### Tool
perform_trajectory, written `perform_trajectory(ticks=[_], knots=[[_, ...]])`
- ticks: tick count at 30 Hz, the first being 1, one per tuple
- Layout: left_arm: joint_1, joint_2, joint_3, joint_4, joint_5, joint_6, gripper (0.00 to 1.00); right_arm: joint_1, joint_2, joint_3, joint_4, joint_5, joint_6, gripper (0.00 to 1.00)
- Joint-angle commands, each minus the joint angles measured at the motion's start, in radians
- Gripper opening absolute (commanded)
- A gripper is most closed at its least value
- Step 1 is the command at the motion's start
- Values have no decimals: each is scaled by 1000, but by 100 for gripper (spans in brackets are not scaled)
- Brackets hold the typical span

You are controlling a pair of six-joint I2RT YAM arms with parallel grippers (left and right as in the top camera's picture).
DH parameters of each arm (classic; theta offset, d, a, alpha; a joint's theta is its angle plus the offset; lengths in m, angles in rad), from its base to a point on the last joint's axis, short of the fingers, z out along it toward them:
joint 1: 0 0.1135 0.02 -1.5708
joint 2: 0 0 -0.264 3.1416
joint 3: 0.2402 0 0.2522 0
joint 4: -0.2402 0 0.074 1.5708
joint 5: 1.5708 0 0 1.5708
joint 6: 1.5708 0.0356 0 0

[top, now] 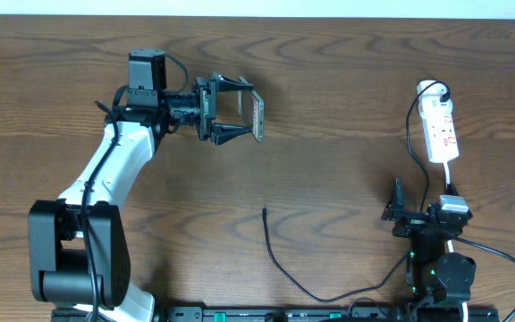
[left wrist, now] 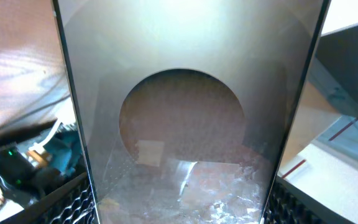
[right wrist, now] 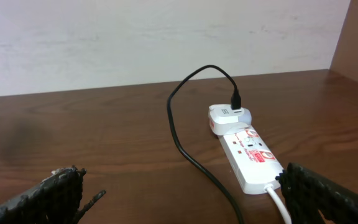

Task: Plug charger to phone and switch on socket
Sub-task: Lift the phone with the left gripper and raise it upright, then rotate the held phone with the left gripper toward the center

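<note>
Left gripper: upper left of centre in the overhead view, the left gripper [top: 242,112] is clamped across the phone [top: 258,114], one finger on each side.
Phone: it's turned on edge, so from above it shows only as a thin strip. In the left wrist view it fills the frame, a glossy screen full of glare and reflections. The meshed finger pads [left wrist: 73,202] peek in at the bottom corners.
Right gripper: over to the lower right of the overhead view. In its own wrist view the right gripper [right wrist: 184,186] stands spread wide, black fingers at the two bottom corners, gripping nothing.
Charger: there's the charger [top: 265,219], its small tip lying loose on the table [top: 347,63] just below centre. It's well apart from the phone and from both grippers. The thin black cable curves down towards the bottom edge, then off to the right.
Socket: the white socket [right wrist: 247,155] lies flat near the right edge of the overhead view, red marks on top. It sits ahead of the right gripper, untouched.
White plug: a white plug [right wrist: 227,118] sits at the socket's far end, with a black lead [right wrist: 173,118] looping up into it. Whether that lead joins the loose cable is hidden behind the right arm.
</note>
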State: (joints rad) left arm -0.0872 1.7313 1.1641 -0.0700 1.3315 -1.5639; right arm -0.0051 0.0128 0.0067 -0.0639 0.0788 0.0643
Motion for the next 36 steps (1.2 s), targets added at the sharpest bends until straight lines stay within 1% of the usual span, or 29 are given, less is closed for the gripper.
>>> perform_trajectory(ticks=[1,4,36], knots=[[1,-33,31,9,77,-100,7,0,-4,-1,-4,0,2,99],[1,-33,31,9,95,-126,7,0,-4,-1,-4,0,1,99],[3,-33,31,9,97,-125,7,0,-4,-1,-4,0,2,99]])
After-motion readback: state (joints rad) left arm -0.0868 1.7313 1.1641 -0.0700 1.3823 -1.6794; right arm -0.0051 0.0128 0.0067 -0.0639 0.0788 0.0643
